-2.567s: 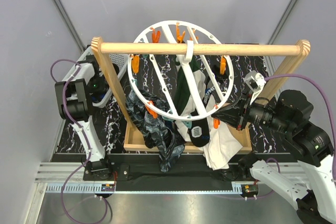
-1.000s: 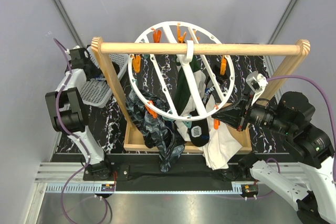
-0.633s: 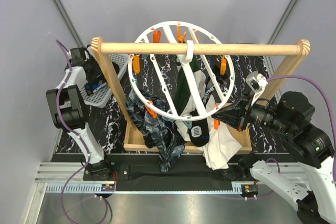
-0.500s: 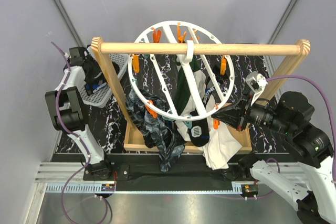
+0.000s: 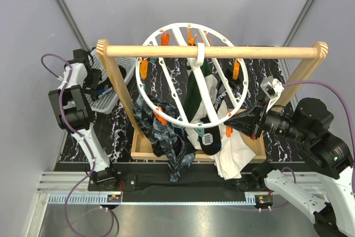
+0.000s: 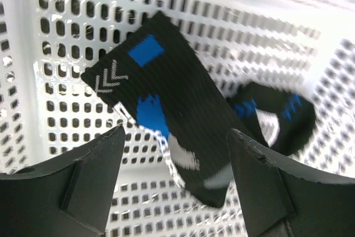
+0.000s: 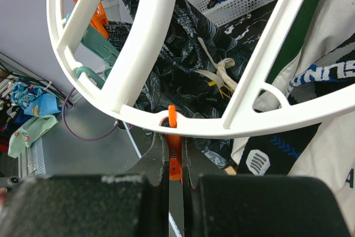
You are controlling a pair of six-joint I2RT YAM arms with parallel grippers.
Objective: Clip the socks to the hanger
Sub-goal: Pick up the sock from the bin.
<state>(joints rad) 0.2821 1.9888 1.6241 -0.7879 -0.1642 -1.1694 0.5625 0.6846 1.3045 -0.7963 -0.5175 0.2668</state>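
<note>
Grey walls back the wooden rail frame [image 5: 222,51], where the hanger [image 7: 145,37] hangs by its hook. The right gripper [image 7: 175,154] pinches an orange peg [image 7: 172,117] on its rim; the left gripper [image 6: 176,156] (jaws wide apart) hovers over a black sock [image 6: 166,109] in the white mesh basket [image 6: 66,37].

Your left arm [image 5: 72,104] and right arm [image 5: 313,129]: white links, black joint housings, purple cables [image 5: 305,81]; the fingers [image 6: 83,187] look matte black.
</note>
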